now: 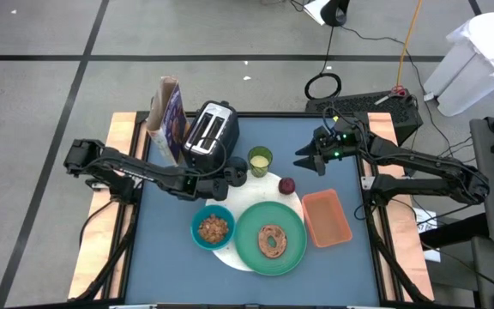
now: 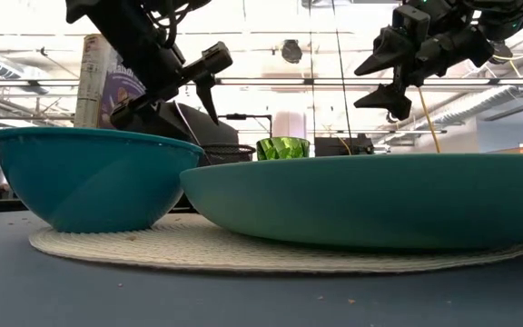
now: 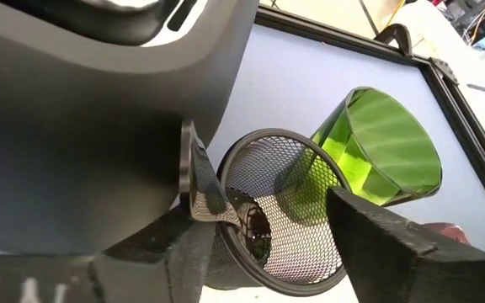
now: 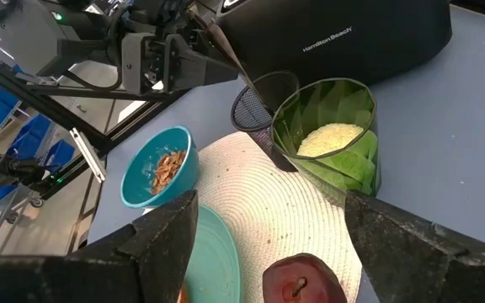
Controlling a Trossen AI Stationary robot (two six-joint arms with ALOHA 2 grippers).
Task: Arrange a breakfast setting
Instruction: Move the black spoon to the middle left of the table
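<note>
Looks like the utensil step: the left end effector [image 1: 234,174] has its fingers apart at the utensil in the black cup [image 3: 280,210], wedged between the toaster [image 4: 343,38] (reads "Hamilton Beach") and the yellow-green cup [image 1: 260,160]. Next it needs a firm squeeze. The right end effector [image 1: 311,158] hovers open nearby.

Toaster [image 1: 212,135]: silver-black, upright on the blue table [image 1: 170,257], just beside the left jaws on their far side; brand lettering legible on its dark side [image 4: 343,38]. Box [image 1: 168,120]: printed carton, upright, touching the toaster's flank, farther from the left jaws. Tray [image 1: 326,217]: orange, rectangular, flat on the table, near side of the right jaws, well apart from the toaster. Cables and a coiled lead [image 1: 322,85]: on the floor beyond the table. White bin [image 1: 478,60]: on the floor, beyond the right jaws.
</note>
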